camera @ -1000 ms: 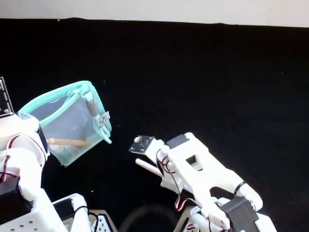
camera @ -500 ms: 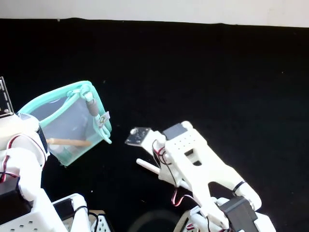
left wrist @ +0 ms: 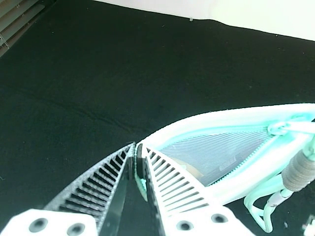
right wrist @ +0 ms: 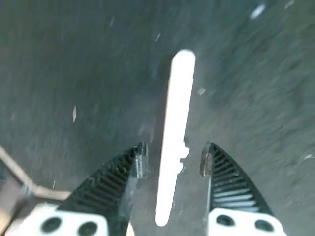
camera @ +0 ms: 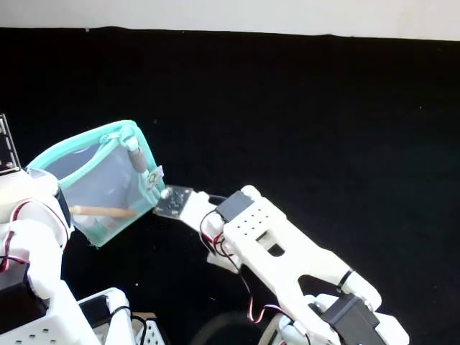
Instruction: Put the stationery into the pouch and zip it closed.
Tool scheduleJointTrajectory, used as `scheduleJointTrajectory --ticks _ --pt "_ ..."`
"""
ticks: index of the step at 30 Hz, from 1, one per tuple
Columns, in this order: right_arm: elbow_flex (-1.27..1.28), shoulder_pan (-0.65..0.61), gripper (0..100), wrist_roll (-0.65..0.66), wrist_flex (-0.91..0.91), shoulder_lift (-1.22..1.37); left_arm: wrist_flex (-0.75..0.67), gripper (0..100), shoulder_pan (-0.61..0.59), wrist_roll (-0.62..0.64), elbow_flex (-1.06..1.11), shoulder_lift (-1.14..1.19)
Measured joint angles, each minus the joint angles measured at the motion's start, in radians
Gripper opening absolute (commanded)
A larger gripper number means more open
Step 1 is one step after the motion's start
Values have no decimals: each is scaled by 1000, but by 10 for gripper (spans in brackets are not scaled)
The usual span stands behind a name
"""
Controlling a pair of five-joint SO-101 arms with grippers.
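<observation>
The right gripper (right wrist: 172, 156) is straddling the slim white stick (right wrist: 178, 93), fingers apart (holding nothing); a skewed close risks flicking it away. The left gripper (left wrist: 136, 150) is pinching the rim of the mint-green translucent pouch (left wrist: 216, 147).

No legible text — no labels, numbers.

The right arm (camera: 287, 251) stretches across the black table (camera: 323, 108), its pincer (camera: 220, 260) apparently tucked underneath. Just ahead of the pincer, a teal pouch (camera: 100, 172) tilts open-mouthed, with a wooden pencil (camera: 100, 211) inside.
</observation>
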Motion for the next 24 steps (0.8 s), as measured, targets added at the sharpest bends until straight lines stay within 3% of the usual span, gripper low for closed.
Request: scheduleJointTrajectory --ticks 24 --pt "89 -5 185 -78 -226 2 0 6 0 0 0 0"
